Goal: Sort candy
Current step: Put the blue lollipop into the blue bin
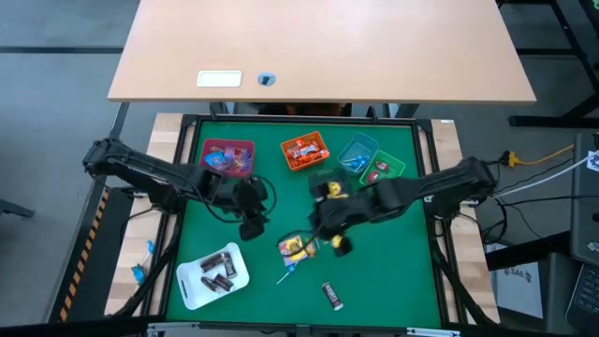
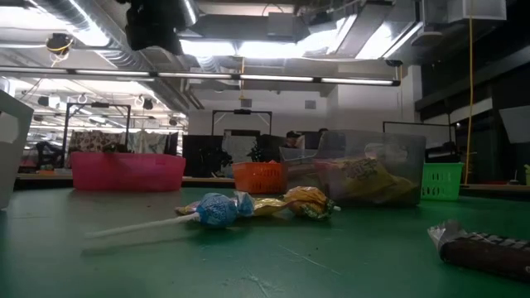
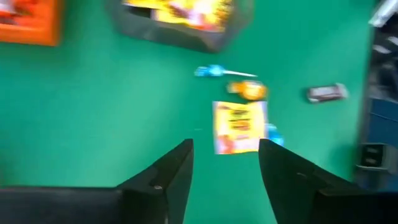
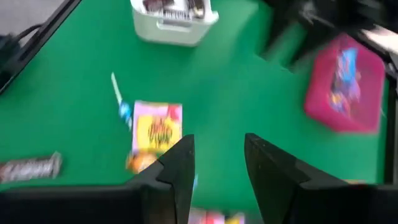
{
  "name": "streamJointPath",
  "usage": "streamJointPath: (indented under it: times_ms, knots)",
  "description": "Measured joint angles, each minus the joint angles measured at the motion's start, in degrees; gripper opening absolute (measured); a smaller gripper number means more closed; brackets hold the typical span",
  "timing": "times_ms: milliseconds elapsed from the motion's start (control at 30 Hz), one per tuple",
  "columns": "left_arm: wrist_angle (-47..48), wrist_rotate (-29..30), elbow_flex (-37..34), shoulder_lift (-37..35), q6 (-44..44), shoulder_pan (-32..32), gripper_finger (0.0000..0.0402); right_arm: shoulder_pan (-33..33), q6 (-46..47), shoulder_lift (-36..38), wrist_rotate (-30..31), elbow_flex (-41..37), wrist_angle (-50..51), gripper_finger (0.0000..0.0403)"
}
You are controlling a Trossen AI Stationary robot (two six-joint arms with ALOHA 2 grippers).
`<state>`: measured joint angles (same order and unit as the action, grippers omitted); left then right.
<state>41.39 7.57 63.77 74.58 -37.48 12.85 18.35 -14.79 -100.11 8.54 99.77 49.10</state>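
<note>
Loose candy lies in the middle of the green mat: a yellow packet [image 1: 294, 247] [image 3: 239, 126] [image 4: 156, 127], a blue lollipop [image 1: 286, 272] [image 2: 217, 210], a small yellow-orange sweet [image 1: 339, 243] [image 3: 249, 90] and a dark brown bar [image 1: 331, 296] [image 3: 325, 93]. My left gripper [image 1: 253, 227] [image 3: 224, 146] hovers open just left of the yellow packet. My right gripper [image 1: 316, 225] [image 4: 217, 140] hovers open just to its right. Neither touches any candy.
Along the far side stand a pink bin [image 1: 227, 157], an orange bin [image 1: 304, 150], a blue bin [image 1: 357, 153] and a green bin [image 1: 384, 169]. A clear bin of yellow candy [image 2: 364, 178] sits under my right arm. A white tray [image 1: 213, 274] with dark bars lies near left.
</note>
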Motion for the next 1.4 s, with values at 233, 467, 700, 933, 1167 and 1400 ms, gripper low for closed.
streamJointPath:
  times_ms: [233,467,700,933,1167,1400]
  knots:
    - [-8.9,-1.2,0.0,7.9,-4.3,7.0,0.0187,0.0,3.7,10.2,0.6,0.0,13.6,0.0138]
    - [-18.5,0.5,0.0,16.8,-4.4,13.7,0.0176,0.0,6.9,16.0,4.1,-2.8,19.9,0.0138]
    - [-25.2,4.0,0.0,24.5,-4.4,17.4,0.0174,0.0,8.5,26.3,5.5,-20.6,10.6,0.0138]
    - [-28.9,8.3,0.0,30.7,-4.4,19.5,0.0174,0.0,14.4,35.9,6.9,-34.9,3.9,0.0138]
    - [-29.8,10.0,0.0,33.7,-4.4,20.0,0.0174,0.0,20.0,41.1,6.9,-42.1,3.2,0.0138]
    - [-32.0,11.3,0.0,34.8,-4.4,21.0,0.0174,0.0,22.4,42.4,6.9,-44.5,2.8,0.0138]
